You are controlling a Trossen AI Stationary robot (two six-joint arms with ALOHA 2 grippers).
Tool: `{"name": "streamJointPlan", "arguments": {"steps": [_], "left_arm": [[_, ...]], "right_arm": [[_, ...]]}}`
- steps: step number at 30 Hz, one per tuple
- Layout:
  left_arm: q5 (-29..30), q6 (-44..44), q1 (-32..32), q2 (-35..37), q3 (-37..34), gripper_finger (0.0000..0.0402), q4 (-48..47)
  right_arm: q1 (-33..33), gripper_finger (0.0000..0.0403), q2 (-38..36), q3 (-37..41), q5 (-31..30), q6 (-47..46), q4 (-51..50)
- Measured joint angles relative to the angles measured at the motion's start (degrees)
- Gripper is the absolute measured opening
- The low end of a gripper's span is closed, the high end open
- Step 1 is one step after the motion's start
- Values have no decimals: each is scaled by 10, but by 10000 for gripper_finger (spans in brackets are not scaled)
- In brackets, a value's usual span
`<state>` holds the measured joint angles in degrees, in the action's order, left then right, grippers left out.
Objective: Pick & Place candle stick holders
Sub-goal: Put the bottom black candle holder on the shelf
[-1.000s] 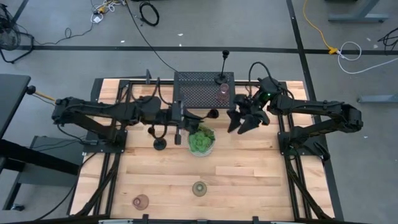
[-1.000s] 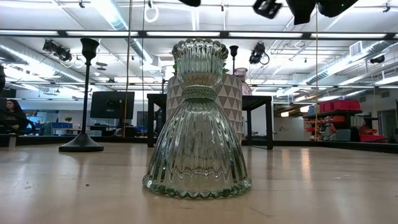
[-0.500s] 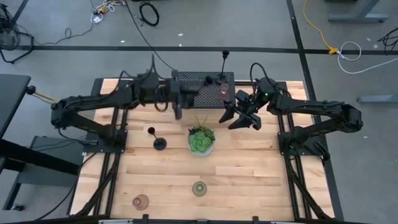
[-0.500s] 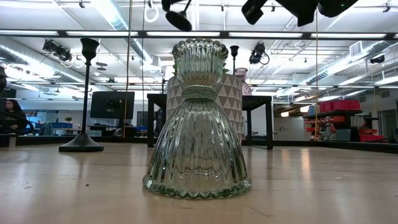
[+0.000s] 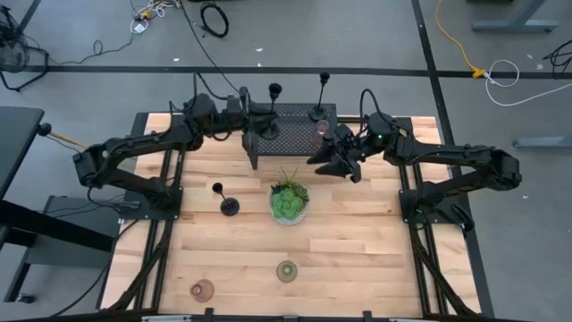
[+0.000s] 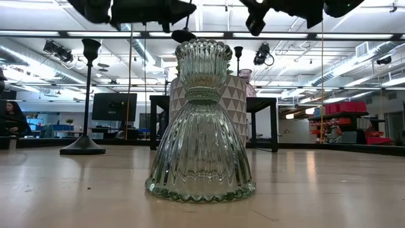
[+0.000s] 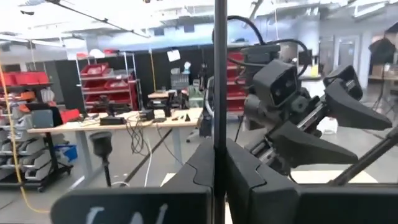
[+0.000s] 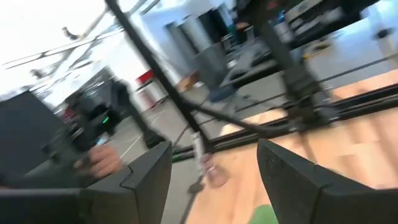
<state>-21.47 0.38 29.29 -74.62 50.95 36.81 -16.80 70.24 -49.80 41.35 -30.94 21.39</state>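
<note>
My left gripper (image 5: pixel 262 118) is shut on a slim black candle stick holder (image 5: pixel 275 90), held in the air over the left end of the black mesh rack (image 5: pixel 295 134). Its round base (image 6: pixel 183 36) hangs below the fingers. A second black holder (image 5: pixel 320 112) and a pink glass cup (image 5: pixel 322 128) stand on the rack. A third holder (image 5: pixel 229 207) stands on the table left of the plant. A greenish glass cup (image 5: pixel 286 270) and a pink glass cup (image 5: pixel 203 289) sit near the front edge. My right gripper (image 5: pixel 332 162) hovers open beside the rack's right end. My left gripper pinches the holder's thin stem (image 7: pixel 218 93) between its two fingers. The fingers come about level from the table's left and lie across the stem. The holder stands upright in the hold, lifted clear, with its base below the fingers and its small cup above.
A green plant in a bowl (image 5: pixel 289 202) stands mid-table, just in front of the rack. The wooden table (image 5: pixel 375 259) has bare board at its near right. Black frame rails run along both sides.
My left gripper has swung toward the table's far edge with the holder, from beside the plant to above the rack's left end, staying shut on the stem. The holder stays lifted clear. My right gripper has rolled at the wrist, staying about where it was, still open.
</note>
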Motion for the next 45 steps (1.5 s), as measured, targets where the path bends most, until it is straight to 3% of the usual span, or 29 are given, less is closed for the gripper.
{"name": "streamJointPlan", "arguments": {"steps": [5,10,17,24,39,45], "left_arm": [[3,-20,12,-37,-40,15,115],[1,-35,14,-116,-32,15,225],[-6,-43,36,-212,17,15,243],[-20,-57,62,-269,53,15,256],[-25,-84,91,-339,62,15,327],[-26,-88,94,-381,107,15,327]], "right_arm": [[0,236,0,0,-91,0,0],[0,236,0,0,-166,0,0],[0,236,0,0,-227,0,0],[0,236,0,0,-229,0,0],[0,236,0,0,-229,0,0],[0,236,0,0,-229,0,0]]}}
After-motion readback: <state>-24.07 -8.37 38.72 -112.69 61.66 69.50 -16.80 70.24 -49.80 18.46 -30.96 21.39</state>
